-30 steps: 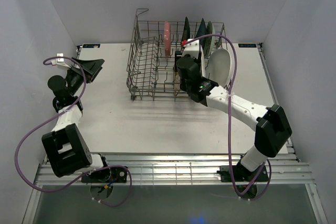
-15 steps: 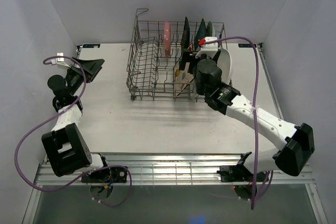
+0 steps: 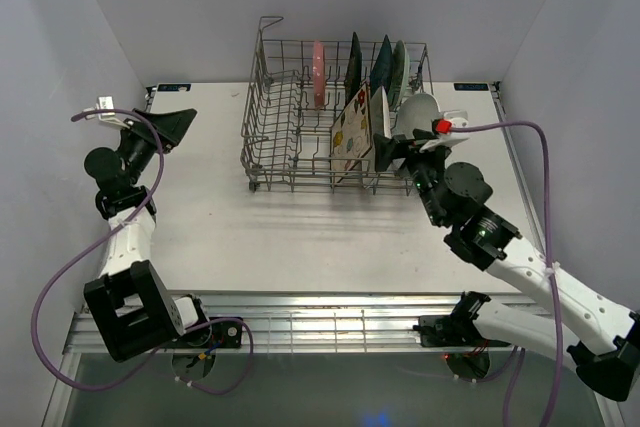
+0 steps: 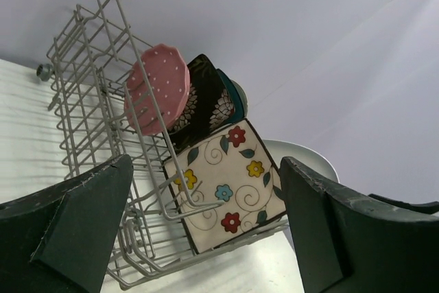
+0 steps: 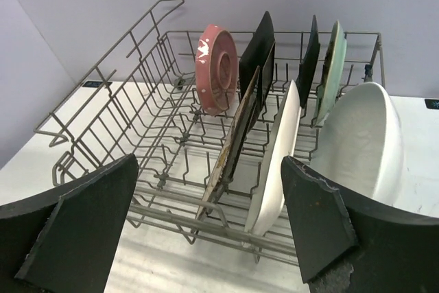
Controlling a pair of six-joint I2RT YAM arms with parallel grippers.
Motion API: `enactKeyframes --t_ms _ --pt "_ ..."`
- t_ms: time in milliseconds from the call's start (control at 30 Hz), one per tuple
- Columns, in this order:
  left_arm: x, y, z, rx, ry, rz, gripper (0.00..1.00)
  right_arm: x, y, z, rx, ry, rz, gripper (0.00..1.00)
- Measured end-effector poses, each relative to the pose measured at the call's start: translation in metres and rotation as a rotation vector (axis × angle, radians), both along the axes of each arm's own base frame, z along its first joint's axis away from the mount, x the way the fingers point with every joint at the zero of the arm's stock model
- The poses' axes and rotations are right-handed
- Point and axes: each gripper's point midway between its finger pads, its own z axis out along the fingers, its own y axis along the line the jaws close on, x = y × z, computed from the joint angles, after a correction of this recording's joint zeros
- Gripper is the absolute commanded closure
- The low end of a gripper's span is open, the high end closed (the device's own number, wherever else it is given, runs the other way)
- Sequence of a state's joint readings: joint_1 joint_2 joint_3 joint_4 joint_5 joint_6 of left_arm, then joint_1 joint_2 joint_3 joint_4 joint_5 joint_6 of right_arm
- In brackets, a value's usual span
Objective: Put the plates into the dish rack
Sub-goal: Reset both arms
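Note:
The grey wire dish rack (image 3: 290,147) stands at the back middle of the table. The pink dotted plate (image 3: 318,72), dark patterned square (image 3: 353,65), teal square (image 3: 383,62) and mint-green plate (image 3: 399,67) stand on edge in its back row. The cream floral square (image 3: 351,132) and white rectangular plate (image 3: 380,119) stand in front of them. The white oval dish (image 3: 420,107) leans at the rack's right side, inside it. My right gripper (image 3: 400,154) is open and empty at the rack's near right corner. My left gripper (image 3: 165,127) is open and empty at the far left.
The right wrist view looks into the rack (image 5: 158,121), past the floral plate (image 5: 233,138), white rectangular plate (image 5: 274,156) and oval dish (image 5: 360,145). The left wrist view shows the rack (image 4: 89,114) and floral plate (image 4: 230,183) from the side. Side walls stand close.
My right gripper has drawn back out of the rack toward the near right, open, leaving the cream floral plate standing in the rack. The left gripper has lifted slightly.

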State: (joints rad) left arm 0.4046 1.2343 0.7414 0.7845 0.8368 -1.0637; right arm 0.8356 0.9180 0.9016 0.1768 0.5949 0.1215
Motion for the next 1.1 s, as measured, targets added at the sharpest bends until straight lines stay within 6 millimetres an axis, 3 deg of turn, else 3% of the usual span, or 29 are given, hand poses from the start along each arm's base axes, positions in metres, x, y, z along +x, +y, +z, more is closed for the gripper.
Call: enactKeyframes --t_ms 300,567,867,1100 --pt "-0.013 -0.001 0.011 0.081 -0.082 0.046 0.02 -0.039 -0.037 -0.015 0.058 -0.045 0.023 0.1" --pt "-0.027 -0.005 -0.002 0.182 -0.108 0.078 0.02 -0.059 -0.062 -0.033 0.12 -0.054 0.013 0.1" --pt "-0.04 -0.006 -0.011 0.31 -0.16 0.121 0.02 -0.065 -0.066 -0.056 0.139 -0.02 0.018 0.1" --pt "-0.052 -0.006 -0.031 0.428 -0.19 0.153 0.02 -0.066 -0.067 -0.095 0.13 0.046 0.004 0.1"
